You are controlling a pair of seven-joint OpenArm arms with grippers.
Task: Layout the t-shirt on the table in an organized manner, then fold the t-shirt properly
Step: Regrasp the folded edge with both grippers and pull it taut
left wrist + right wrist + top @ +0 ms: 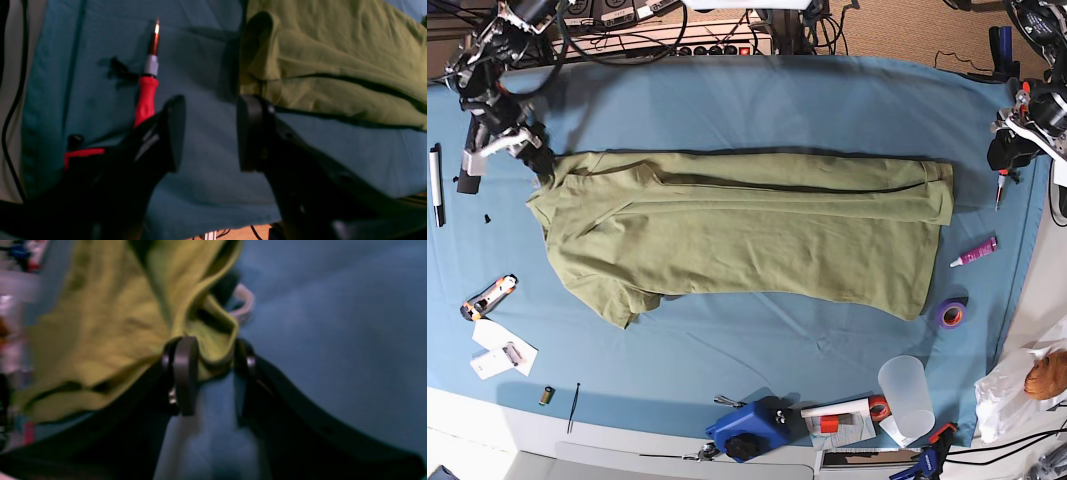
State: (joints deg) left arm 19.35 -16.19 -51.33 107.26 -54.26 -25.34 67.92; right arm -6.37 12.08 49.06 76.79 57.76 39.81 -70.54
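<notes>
The right gripper (210, 373) is well above the far corner of the table (757, 95), at one end of the t-shirt (747, 235). Its jaws are part open over a fold of the green cloth. The left gripper (208, 133) hangs over the blue cloth at the other end, tilted down, with its jaws apart and nothing between them. A red screwdriver (148, 83) lies just beside it. The t-shirt lies long and mostly flat across the middle of the table. A clear plastic cup (905, 398) lies on its side near the front edge.
</notes>
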